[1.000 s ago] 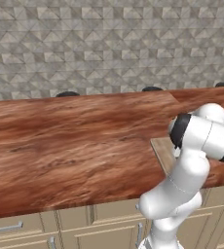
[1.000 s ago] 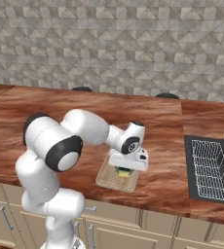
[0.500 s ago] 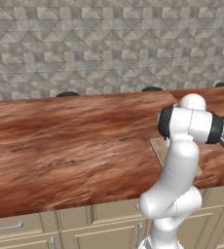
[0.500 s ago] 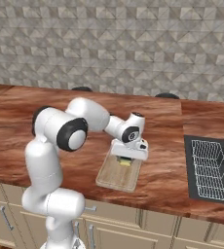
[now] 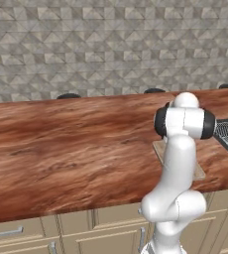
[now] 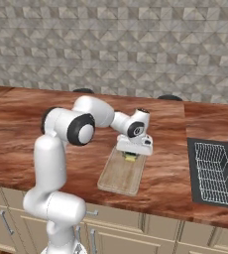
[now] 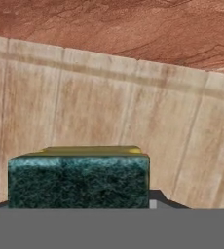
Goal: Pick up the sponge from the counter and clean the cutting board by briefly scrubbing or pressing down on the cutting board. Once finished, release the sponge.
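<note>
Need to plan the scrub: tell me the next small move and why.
Probably slide the sponge across the board once more, then open. The pincer holds it at the board's far end, and most of the board lies nearer the counter's front edge.

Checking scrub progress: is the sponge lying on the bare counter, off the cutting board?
No. The sponge sits under the gripper over the far end of the cutting board.
</note>
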Controlling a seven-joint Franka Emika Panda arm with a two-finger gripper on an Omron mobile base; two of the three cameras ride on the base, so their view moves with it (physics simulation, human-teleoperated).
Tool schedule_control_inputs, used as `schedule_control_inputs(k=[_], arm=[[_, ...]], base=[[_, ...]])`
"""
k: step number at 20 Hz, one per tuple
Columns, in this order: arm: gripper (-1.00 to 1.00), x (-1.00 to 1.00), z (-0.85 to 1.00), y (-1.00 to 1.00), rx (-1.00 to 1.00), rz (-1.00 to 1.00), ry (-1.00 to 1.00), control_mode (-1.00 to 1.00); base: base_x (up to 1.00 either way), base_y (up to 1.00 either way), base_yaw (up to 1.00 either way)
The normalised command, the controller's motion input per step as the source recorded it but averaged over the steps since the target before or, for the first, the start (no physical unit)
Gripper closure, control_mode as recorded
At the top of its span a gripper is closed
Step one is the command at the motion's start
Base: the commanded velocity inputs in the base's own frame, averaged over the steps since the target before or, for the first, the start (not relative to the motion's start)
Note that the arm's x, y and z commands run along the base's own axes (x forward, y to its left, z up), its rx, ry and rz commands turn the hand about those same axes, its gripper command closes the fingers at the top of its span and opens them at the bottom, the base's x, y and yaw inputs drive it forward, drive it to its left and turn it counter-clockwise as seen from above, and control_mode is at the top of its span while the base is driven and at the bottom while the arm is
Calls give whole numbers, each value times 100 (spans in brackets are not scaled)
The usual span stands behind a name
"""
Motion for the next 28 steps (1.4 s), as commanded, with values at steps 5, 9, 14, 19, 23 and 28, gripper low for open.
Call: schedule_control_inputs(k=[5,9,14,19,23,28], arm=[[100,42,-22,40,0,0,0,-100],[100,-6,-51,85,-1,0,0,-100],[100,-3,-34,97,-3,0,0,-100],[100,-28,-38,100,0,0,1,-100],[100,-71,-40,95,0,0,7,-100],[100,-85,-24,98,0,0,6,-100]], base=[[0,0,0],[0,0,0],[0,0,0],[0,0,0],[0,0,0],[0,0,0]])
